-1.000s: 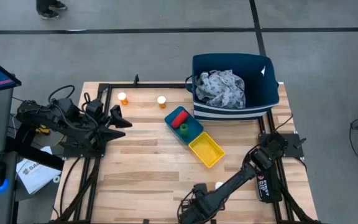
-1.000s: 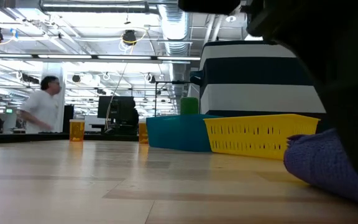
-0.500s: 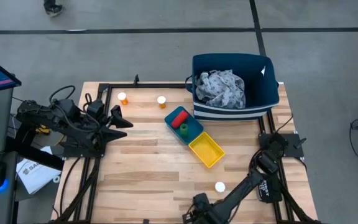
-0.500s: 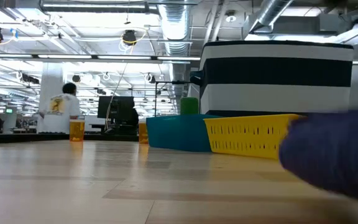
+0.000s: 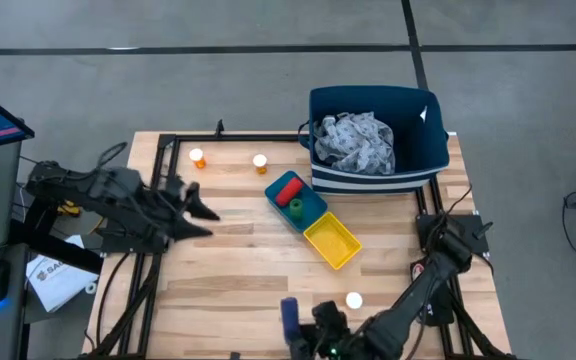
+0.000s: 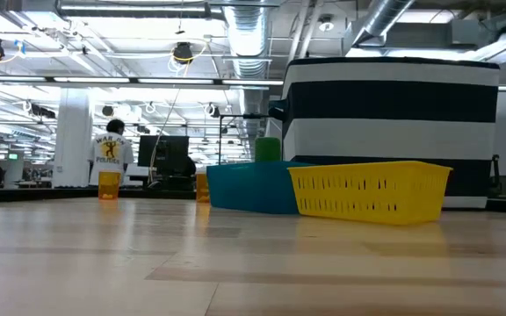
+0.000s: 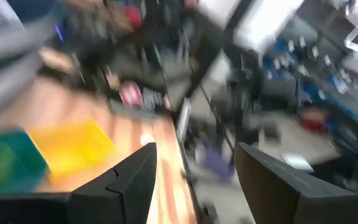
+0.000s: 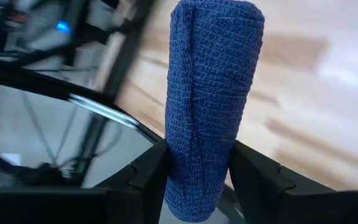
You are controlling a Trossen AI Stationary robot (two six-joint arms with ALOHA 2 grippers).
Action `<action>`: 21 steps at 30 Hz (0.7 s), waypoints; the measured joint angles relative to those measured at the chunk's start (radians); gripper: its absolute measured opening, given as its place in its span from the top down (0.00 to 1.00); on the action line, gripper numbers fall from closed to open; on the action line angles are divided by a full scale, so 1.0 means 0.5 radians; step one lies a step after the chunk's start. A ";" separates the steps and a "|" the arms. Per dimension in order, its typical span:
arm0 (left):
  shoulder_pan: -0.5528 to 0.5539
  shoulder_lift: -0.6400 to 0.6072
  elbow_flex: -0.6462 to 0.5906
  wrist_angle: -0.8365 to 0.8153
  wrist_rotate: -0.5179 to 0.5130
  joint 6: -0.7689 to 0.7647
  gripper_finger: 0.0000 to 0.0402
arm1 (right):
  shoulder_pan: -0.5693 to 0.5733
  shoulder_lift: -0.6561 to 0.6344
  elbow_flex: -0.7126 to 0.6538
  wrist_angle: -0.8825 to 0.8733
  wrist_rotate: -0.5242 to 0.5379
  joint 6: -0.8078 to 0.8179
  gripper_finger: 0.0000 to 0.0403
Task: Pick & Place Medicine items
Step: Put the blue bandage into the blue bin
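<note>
1. One blue roll [image 8: 209, 106], wrapped like bandage, sat clenched in my right gripper [image 8: 194, 171] at the table's near edge.
2. Left gripper [image 7: 194, 165] came down, fingers apart.
3. Next, I judged: carry it to the left gripper.

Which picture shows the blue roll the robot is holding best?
The right wrist view: the blue roll fills it, squeezed in the right claw. The high view shows only a small blue strip at the table's front edge. The others miss it.
</note>
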 joint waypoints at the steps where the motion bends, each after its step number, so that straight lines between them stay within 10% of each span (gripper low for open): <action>1: 0.000 0.046 0.000 -0.019 0.073 -0.020 0.48 | -0.020 -0.025 0.000 0.055 0.023 -0.112 0.61; 14: -0.187 0.542 0.001 0.761 0.889 -0.151 0.36 | -0.224 -0.080 0.001 1.232 -0.196 -1.419 0.61; 21: -0.273 0.680 0.001 1.025 0.858 -0.227 0.25 | -0.254 -0.080 0.001 1.372 -0.256 -1.521 0.61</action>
